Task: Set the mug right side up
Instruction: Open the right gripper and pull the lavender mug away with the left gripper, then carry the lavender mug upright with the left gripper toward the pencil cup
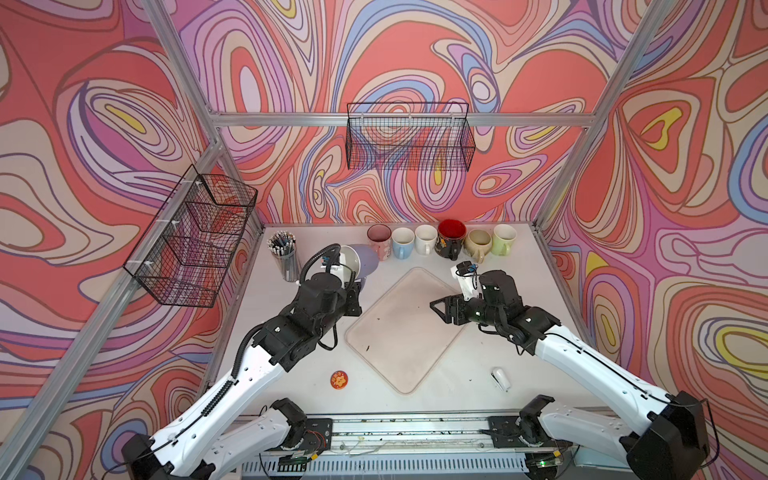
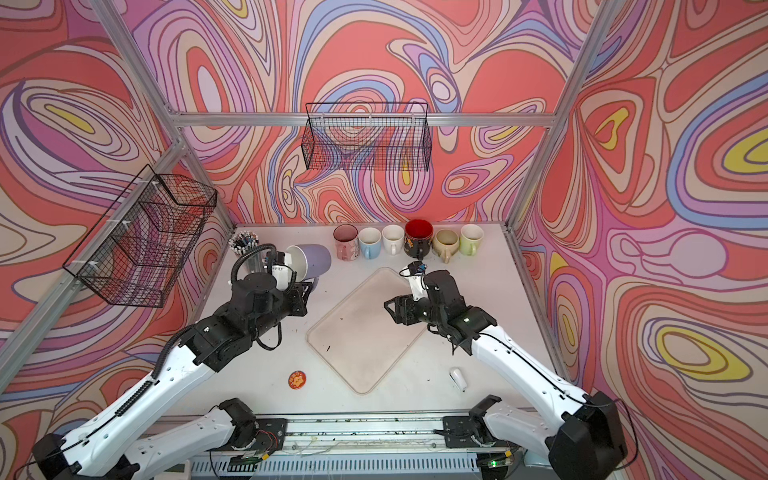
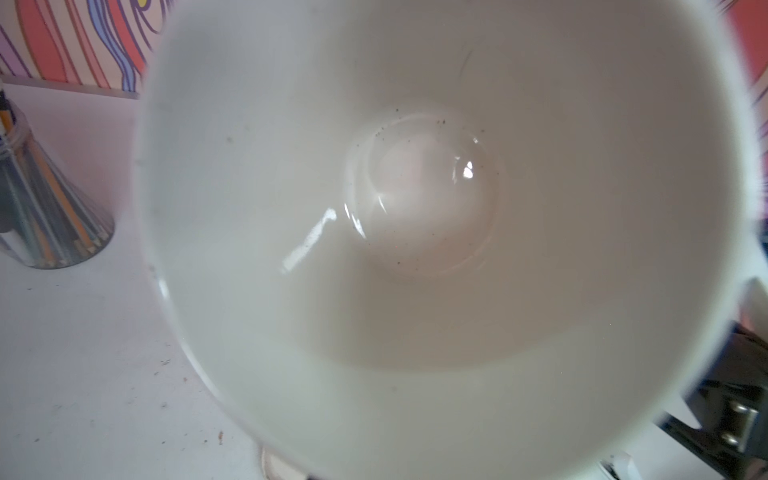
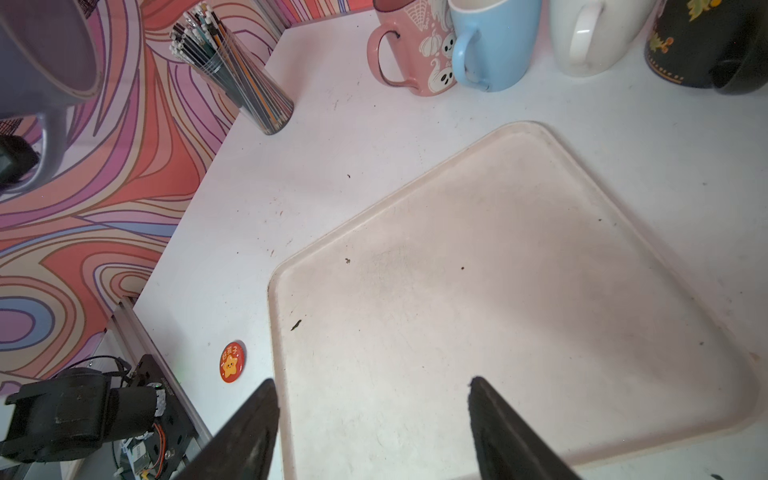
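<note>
The lavender mug [image 2: 316, 257] hung tipped on its side above the far left part of the tabletop [image 1: 478, 374]. Its mouth faced the left arm's wrist and its base pointed toward the row of mugs along the far edge. The left gripper [image 2: 304, 291] was clenched on it, seemingly at the handle [image 4: 52, 137]. The mug sat between the pencil cup [image 1: 286, 255] and the pink mug [image 1: 379, 241], near both.

The turn looked about half done. The next move, I judged, called for rolling the wrist until the mouth faced up. The base would then go down flat on bare tabletop, clear of both neighbours, before release. The right gripper [image 4: 372, 386], jaws apart and empty, hovered over the tray's [image 4: 498, 291] right corner.
</note>
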Robot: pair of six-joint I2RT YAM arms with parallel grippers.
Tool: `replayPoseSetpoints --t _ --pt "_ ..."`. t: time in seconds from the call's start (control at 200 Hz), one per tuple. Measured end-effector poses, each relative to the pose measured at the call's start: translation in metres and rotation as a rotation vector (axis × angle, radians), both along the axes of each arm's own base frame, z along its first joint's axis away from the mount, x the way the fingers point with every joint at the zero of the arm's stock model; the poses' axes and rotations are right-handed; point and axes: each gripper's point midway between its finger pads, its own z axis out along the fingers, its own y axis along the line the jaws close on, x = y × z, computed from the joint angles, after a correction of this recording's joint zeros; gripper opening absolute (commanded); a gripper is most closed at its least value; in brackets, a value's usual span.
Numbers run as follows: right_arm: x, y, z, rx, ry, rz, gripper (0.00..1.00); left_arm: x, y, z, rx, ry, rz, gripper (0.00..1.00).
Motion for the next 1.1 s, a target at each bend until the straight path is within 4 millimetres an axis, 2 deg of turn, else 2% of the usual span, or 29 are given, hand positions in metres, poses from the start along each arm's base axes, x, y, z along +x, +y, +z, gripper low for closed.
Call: replayPoseSetpoints --t 0.27,0.371,0.521,0.591,0.736,0.941,1.102 --pt "0.008 -0.004 -0.002 -0.004 -0.020 -0.043 0.74 0.024 0.008 -0.046 0.298 0.242 0.010 0.00" --pt "0.014 -0.001 -0.004 0.001 -0.027 -0.049 0.75 0.033 0.016 -0.054 0.346 0.312 0.024 0.00" --pt "0.024 0.004 -0.014 -0.001 -0.016 -0.056 0.77 0.054 0.032 -0.055 0.344 0.377 0.055 0.00" --pt "0.028 0.006 -0.022 -0.011 0.002 -0.061 0.81 0.064 0.042 -0.058 0.336 0.406 0.075 0.00" --pt "0.035 0.003 -0.036 -0.042 0.033 -0.100 0.88 0.084 0.057 -0.075 0.344 0.474 0.104 0.00" --pt "0.050 0.003 -0.040 -0.071 0.041 -0.137 0.92 0.114 0.058 -0.099 0.367 0.553 0.094 0.00" --pt "0.059 0.006 -0.043 -0.084 0.048 -0.149 0.98 0.138 0.057 -0.109 0.379 0.575 0.089 0.00"
